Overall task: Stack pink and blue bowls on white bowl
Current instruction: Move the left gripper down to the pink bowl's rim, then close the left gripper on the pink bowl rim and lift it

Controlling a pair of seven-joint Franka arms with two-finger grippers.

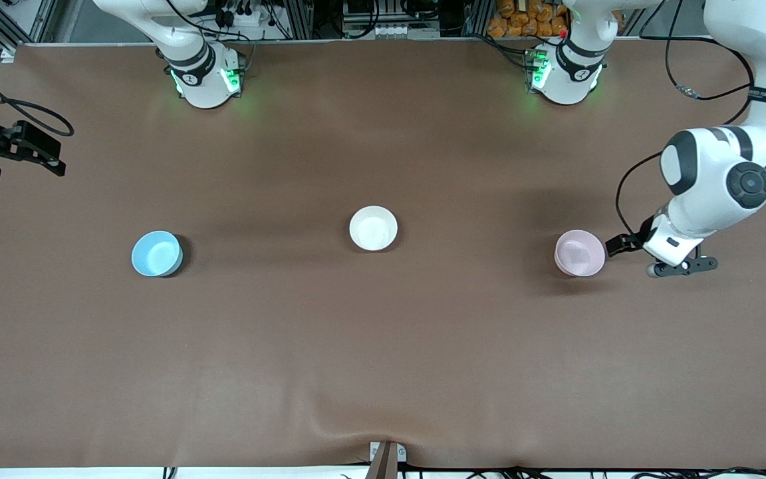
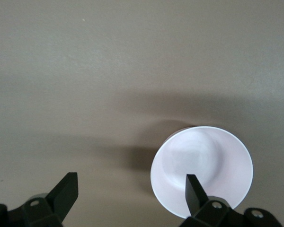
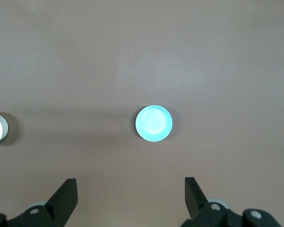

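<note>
Your left gripper (image 2: 131,189) hangs wide open beside the glossy pale pink bowl (image 1: 579,253), right gripper (image 3: 131,194) wide open high above the glossy sky-blue bowl (image 1: 156,253), creamy-white round bowl (image 1: 373,228) between the two.

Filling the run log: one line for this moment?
left gripper open, by pink bowl | right gripper open, above blue bowl | white bowl empty

White left Franka arm bending down at its end of the table, its black two-finger left gripper (image 2: 130,191) hanging low with jaws spread wide, right gripper (image 3: 130,194) hanging high, fingers parted, arm mostly out of frame
</note>
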